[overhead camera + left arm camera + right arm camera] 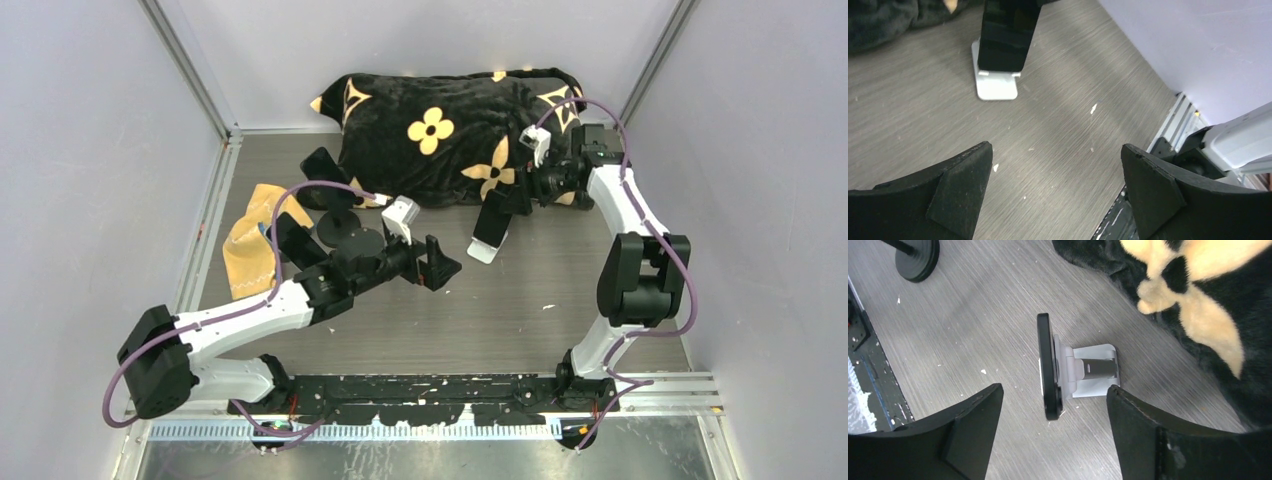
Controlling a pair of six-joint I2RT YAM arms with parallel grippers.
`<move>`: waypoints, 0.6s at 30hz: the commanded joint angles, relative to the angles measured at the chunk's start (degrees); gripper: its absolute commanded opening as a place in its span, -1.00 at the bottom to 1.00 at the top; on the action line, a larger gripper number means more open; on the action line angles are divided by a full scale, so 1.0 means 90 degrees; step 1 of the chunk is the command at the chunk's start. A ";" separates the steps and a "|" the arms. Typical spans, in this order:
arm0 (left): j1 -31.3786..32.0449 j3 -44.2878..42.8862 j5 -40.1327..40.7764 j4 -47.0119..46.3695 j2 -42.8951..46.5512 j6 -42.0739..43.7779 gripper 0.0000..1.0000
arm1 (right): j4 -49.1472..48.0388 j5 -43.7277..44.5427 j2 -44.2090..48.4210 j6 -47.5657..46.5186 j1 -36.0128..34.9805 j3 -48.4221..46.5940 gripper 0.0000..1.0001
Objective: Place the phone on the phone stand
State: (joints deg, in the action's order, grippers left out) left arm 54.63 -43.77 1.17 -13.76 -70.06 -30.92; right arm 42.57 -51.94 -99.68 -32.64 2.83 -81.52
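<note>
The black phone (492,220) leans upright on the white phone stand (483,251) in front of the blanket. In the right wrist view the phone (1046,365) shows edge-on against the stand (1093,371). In the left wrist view the phone (1007,35) rests on the stand's base (996,86). My right gripper (528,193) is open just above and behind the phone, its fingers (968,435) apart from it. My left gripper (441,267) is open and empty, left of the stand, its fingers (955,190) over bare table.
A black blanket with yellow flowers (450,130) lies at the back. A yellow cloth (250,240) and black round-based stands (340,225) sit at the left. A black round base (915,260) shows in the right wrist view. Walls close in on both sides.
</note>
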 commanded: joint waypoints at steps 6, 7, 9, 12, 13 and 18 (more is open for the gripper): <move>-0.0696 -0.3158 -0.0933 0.3222 0.0233 0.0359 1.00 | 0.1919 0.1034 0.1323 0.0088 0.0509 -0.1701 0.99; -0.0916 -0.3503 -0.1197 0.3554 0.0159 0.0246 0.99 | 0.1913 0.1253 0.1515 0.0173 0.0582 -0.1790 0.99; -0.1609 -0.4167 -0.1822 0.4252 -0.0011 -0.0018 0.99 | 0.1986 0.1781 0.1849 0.0348 0.0715 -0.2130 0.99; -0.2424 -0.5078 -0.2598 0.4846 -0.0206 -0.0290 0.97 | 0.1785 0.2799 0.2219 0.1120 0.0824 -0.2704 0.99; -0.2641 -0.5366 -0.2752 0.5007 -0.0250 -0.0304 0.97 | 0.1618 0.3156 0.2327 0.1456 0.0847 -0.2852 0.99; -0.3437 -0.6697 -0.2991 0.5874 -0.0422 -0.0047 0.97 | 0.1471 0.3236 0.2638 0.2693 0.0906 -0.3543 0.99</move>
State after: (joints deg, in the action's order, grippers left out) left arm 27.00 -96.38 -19.75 29.30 -72.99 -32.40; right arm 57.78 -27.62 -77.95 -19.90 10.79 -109.62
